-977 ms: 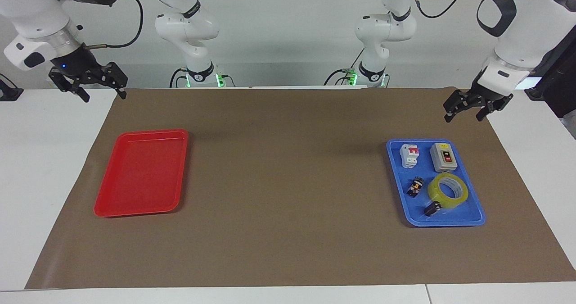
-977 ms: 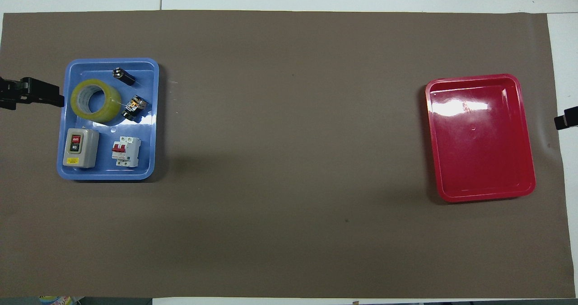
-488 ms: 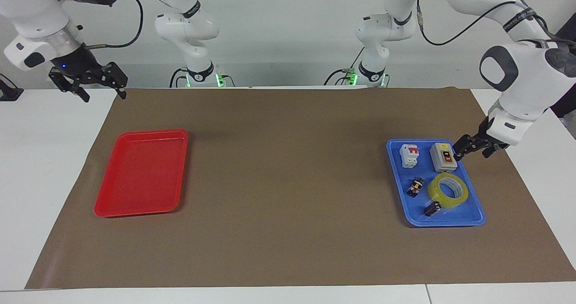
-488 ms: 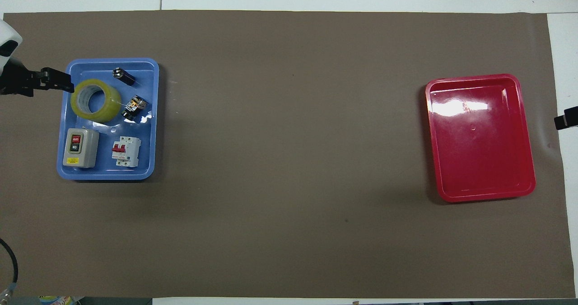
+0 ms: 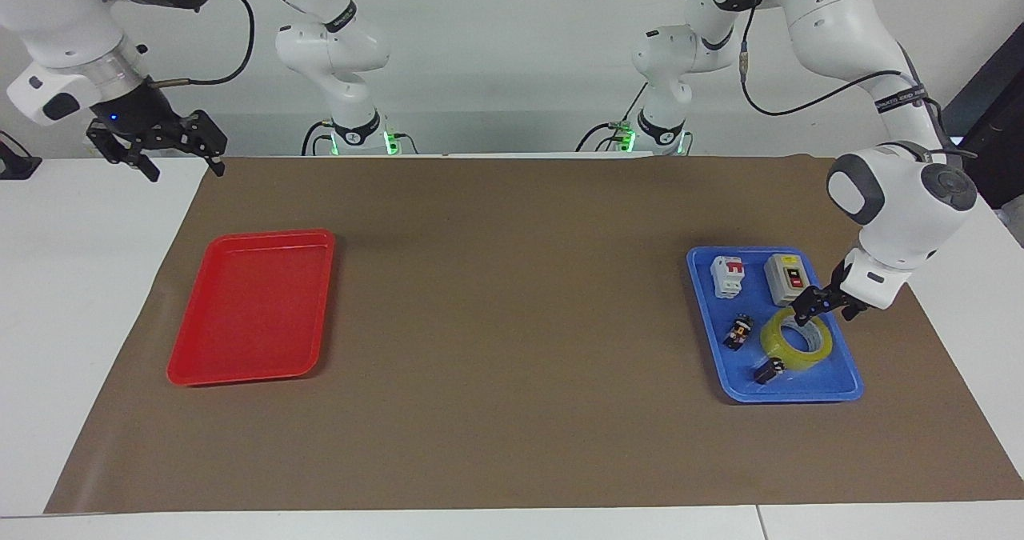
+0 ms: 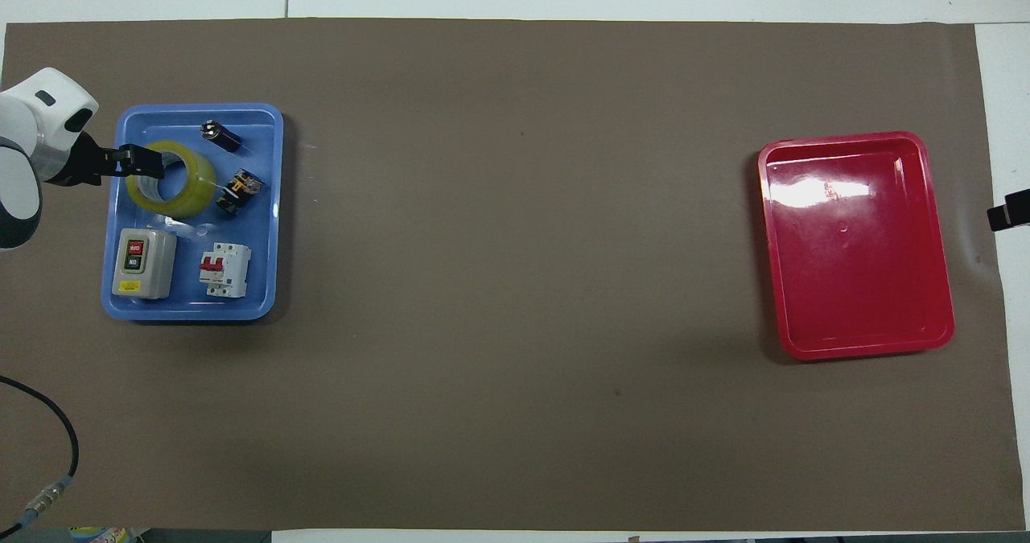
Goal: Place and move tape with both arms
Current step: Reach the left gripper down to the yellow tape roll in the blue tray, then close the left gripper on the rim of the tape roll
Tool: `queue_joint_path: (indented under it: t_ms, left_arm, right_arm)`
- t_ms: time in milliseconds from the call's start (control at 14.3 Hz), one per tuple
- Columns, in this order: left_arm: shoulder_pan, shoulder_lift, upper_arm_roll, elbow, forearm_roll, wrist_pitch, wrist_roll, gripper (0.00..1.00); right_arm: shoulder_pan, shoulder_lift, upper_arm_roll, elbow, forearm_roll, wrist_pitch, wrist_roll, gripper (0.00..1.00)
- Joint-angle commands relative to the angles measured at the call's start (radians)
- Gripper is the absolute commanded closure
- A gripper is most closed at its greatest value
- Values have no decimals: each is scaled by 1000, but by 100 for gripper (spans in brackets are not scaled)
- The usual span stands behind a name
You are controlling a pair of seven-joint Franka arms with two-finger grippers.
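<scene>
The yellow tape [image 5: 814,350] lies flat in the blue tray [image 5: 800,397] at the left arm's end of the table. It also shows in the overhead view [image 6: 190,197]. My left gripper [image 5: 824,310] is open and low over the tape's edge that is nearer to the robots. In the overhead view the left gripper [image 6: 138,163] covers the tape's rim and part of its core. I cannot tell whether it touches the tape. My right gripper [image 5: 156,146] is open and empty, and waits raised over the white table by the mat's corner; only its tip [image 6: 1006,213] shows overhead.
The blue tray [image 6: 193,311] also holds a grey switch box [image 5: 788,278], a white and red breaker [image 5: 728,276] and two small black parts [image 5: 738,332] beside the tape. A red tray [image 5: 248,308] lies at the right arm's end of the brown mat.
My left gripper has come down and inward, and now hangs low over the tape. The right arm and the tape have not moved.
</scene>
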Motion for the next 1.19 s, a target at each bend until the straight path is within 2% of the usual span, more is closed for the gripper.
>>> queue_joint_path:
  t_ms: [0,209,419,628,698,767,837,977,1116]
  left_arm:
    - [18,18,-4,-46,-17,94,32,5]
    - [15,21,-4,-49,-18,96,32,12]
    - [11,21,-5,-66,-17,100,32,41]
    - [8,20,-5,-125,-17,184,44,46]
    - [11,20,-4,-139,-17,200,44,63]
    - [12,20,-5,-135,-17,191,43,95]
    - [14,18,-5,-126,-17,174,41,100]
    - [12,17,-5,-72,-18,124,35,100]
    - [11,-35,-2,-40,-18,23,30,100]
  right_arm:
    - [-10,-14,10,-15,-2,11,-18,0]
    - [-10,-14,10,-16,-2,11,-18,0]
    - [-6,-14,11,-16,-2,8,-18,0]
    - [-4,-14,11,-16,-2,7,-18,0]
    - [-4,-14,11,-16,-2,5,-18,0]
    - [-4,-16,11,-18,-2,5,-18,0]
    - [-4,-16,11,-18,-2,5,-18,0]
    - [-4,-16,11,-18,-2,4,-18,0]
    - [-4,-16,11,-18,-2,5,-18,0]
